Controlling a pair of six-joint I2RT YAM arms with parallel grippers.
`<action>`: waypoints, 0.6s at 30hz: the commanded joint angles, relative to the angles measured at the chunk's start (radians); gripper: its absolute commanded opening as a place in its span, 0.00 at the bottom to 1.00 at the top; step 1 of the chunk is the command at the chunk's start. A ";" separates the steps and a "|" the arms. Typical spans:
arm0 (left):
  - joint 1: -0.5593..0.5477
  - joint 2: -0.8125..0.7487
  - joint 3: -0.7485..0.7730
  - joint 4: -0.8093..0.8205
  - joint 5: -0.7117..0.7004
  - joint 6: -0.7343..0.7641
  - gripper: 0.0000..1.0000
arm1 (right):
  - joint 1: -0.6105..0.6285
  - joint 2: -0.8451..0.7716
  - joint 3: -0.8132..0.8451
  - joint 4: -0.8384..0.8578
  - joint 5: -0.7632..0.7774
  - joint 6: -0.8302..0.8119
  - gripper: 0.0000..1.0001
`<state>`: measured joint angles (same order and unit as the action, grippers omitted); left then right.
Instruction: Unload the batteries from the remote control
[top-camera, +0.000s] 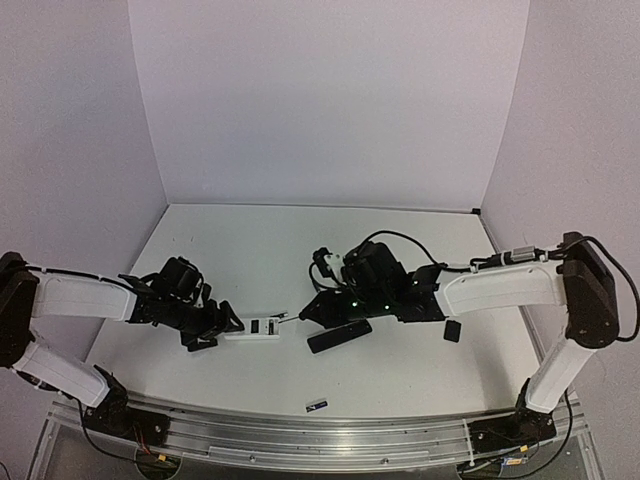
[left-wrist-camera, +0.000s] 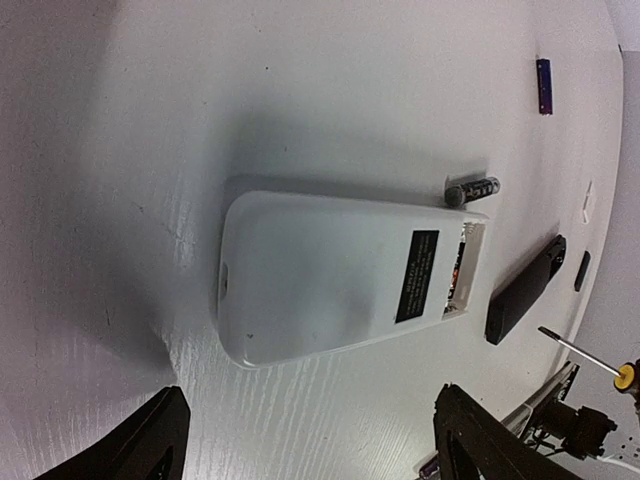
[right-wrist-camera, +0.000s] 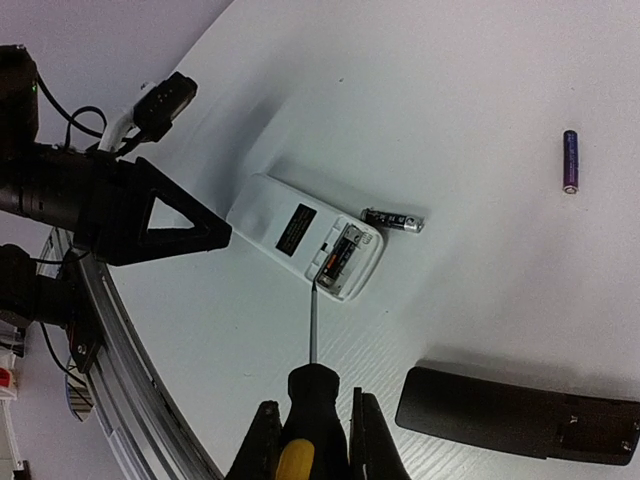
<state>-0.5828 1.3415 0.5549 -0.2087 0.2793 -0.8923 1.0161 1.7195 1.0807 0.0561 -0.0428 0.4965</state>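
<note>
- Leaves remote (left-wrist-camera: 320, 280) unpinned, with left gripper (left-wrist-camera: 310, 410) splayed at its end; could skid under a pry.
- Risks flicking the cell (right-wrist-camera: 334, 262) seemingly left in the bay off the table, or nudging the battery (right-wrist-camera: 392, 221) lying just beside the remote.
- Clamps screwdriver (right-wrist-camera: 303, 385) in right gripper (right-wrist-camera: 312, 442), tip short of bay; could slip and gouge contacts.
- Leaves far battery (right-wrist-camera: 570, 160) loose, free to roll.

Top external: high on the near side, facing down across the whole table (top-camera: 250, 250). Left wrist: close and low, facing the white remote (left-wrist-camera: 320, 275). Right wrist: farther back, sighting down the screwdriver (right-wrist-camera: 305, 395). All three views share that remote. Both wrist views also share the black remote (right-wrist-camera: 515, 410).
</note>
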 joint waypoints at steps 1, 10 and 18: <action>0.010 0.057 0.061 0.045 0.015 0.071 0.80 | 0.002 0.059 0.071 0.059 -0.036 -0.018 0.00; 0.014 0.125 0.111 -0.002 -0.056 0.105 0.76 | 0.001 0.130 0.119 0.059 -0.026 -0.022 0.00; 0.017 0.168 0.148 -0.012 -0.070 0.137 0.75 | -0.011 0.167 0.133 0.059 -0.026 -0.013 0.00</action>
<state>-0.5723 1.4815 0.6512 -0.2114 0.2316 -0.7907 1.0141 1.8636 1.1687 0.0739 -0.0608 0.4892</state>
